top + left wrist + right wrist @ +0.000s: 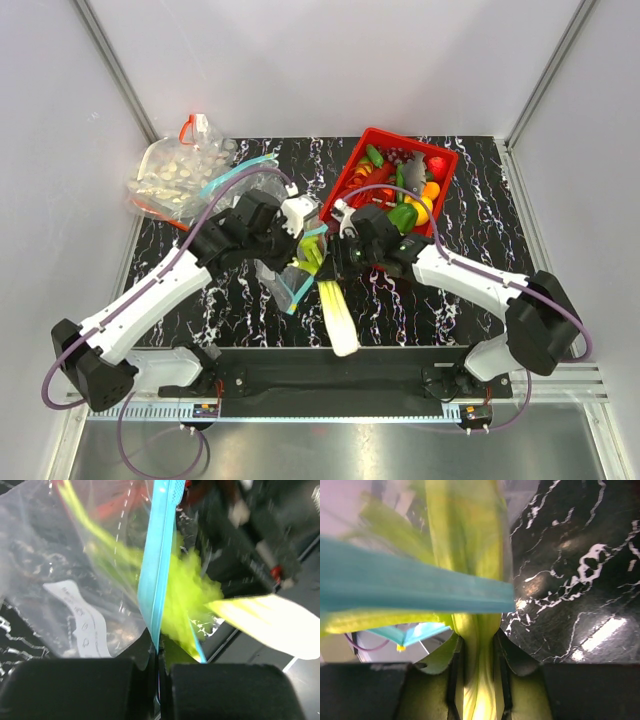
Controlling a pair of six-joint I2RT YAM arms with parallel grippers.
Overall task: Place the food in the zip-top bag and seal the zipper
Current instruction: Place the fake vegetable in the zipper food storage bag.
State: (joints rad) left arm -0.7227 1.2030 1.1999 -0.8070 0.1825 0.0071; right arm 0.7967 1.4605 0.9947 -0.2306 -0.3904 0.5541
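The leek (338, 312) lay just in front of the basket (350, 165). Its green leaves were inside the mouth of the bag (60, 560) and its pale stalk trailed out away from the basket. It looked like a light, stiff, smooth toy, long enough to swing about a poor hold, so the thick part just below the leaves seemed the best place to take it. The right gripper (477, 655) was clamped there, jaws closed on the stalk. The bag, beside the basket's left corner, looked thin, limp and slippery. Its zipper (159, 555) was probably the firmest part to hold. The left gripper (159, 665) was fully closed, pinching that strip and holding the mouth up off the worktop (480, 210).
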